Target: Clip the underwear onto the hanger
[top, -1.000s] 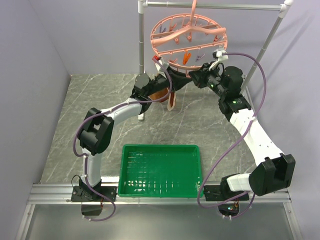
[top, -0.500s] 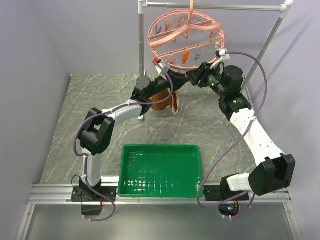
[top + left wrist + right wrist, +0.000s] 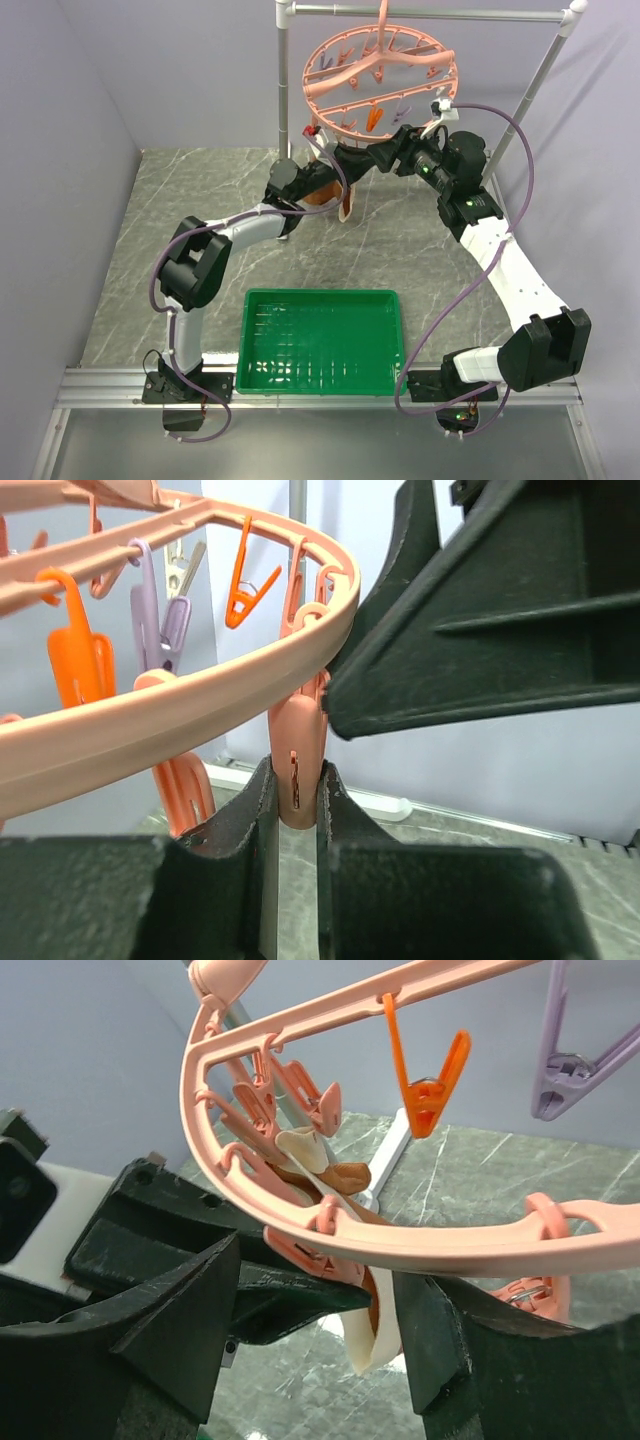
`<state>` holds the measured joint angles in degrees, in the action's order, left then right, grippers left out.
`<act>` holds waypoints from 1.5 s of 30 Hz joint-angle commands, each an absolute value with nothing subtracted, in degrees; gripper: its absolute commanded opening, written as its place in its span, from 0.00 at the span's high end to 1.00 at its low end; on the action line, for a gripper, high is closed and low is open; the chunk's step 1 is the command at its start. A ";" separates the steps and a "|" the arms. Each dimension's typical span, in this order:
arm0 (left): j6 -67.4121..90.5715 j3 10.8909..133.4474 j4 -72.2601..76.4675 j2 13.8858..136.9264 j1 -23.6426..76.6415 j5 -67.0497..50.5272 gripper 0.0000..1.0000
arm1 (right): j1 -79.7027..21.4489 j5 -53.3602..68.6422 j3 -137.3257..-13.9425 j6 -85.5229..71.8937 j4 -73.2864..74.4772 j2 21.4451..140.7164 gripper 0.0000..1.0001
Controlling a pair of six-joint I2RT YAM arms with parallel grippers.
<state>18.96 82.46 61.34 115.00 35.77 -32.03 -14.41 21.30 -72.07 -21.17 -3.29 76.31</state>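
Observation:
The salmon-pink ring hanger (image 3: 380,72) hangs from the grey rack. My left gripper (image 3: 333,160) reaches up to its near rim. In the left wrist view the gripper (image 3: 297,780) is shut on a pink clothespin (image 3: 298,750) that dangles from the ring (image 3: 200,695). The rust-orange underwear (image 3: 328,195) hangs below that spot. Its cream waistband (image 3: 378,1335) drops right beside the squeezed pin (image 3: 320,1250). My right gripper (image 3: 380,155) is open. In the right wrist view its wide jaws (image 3: 318,1280) straddle the ring, the pin and the waistband without gripping them.
A green tray (image 3: 320,340) sits on the marble table near the arm bases. The rack's upright poles (image 3: 283,100) stand at the back left and slant at the right (image 3: 535,85). Orange (image 3: 430,1085) and purple (image 3: 580,1065) pins dangle from the spokes.
The left gripper stayed at the ring's rim and closed on a pin. The hanger swung left, then back right. The underwear stayed under the ring.

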 commanded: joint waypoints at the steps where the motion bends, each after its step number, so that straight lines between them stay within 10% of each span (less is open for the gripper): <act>1: 15.30 81.47 66.27 113.82 36.83 -34.35 1.00 | -14.50 19.60 -74.79 -21.79 -3.96 75.93 0.31; 15: 6.69 81.30 65.74 113.99 38.67 -32.08 1.00 | -14.85 18.37 -77.87 -22.94 -3.69 78.66 0.39; 23: 3.17 81.39 61.88 113.12 39.20 -31.99 0.98 | -15.03 16.26 -78.93 -20.57 -2.46 79.54 0.71; 31: 2.99 80.68 60.47 112.06 39.11 -31.55 0.56 | -14.85 15.73 -78.22 -18.99 -2.20 78.84 0.99; 40: 1.94 78.76 57.58 109.08 38.76 -31.64 0.42 | -14.94 16.26 -76.64 -18.20 -3.51 77.61 1.00; 45: 1.40 73.75 53.62 105.04 36.39 -37.50 0.12 | -14.77 16.96 -76.38 -17.32 -3.87 77.43 1.00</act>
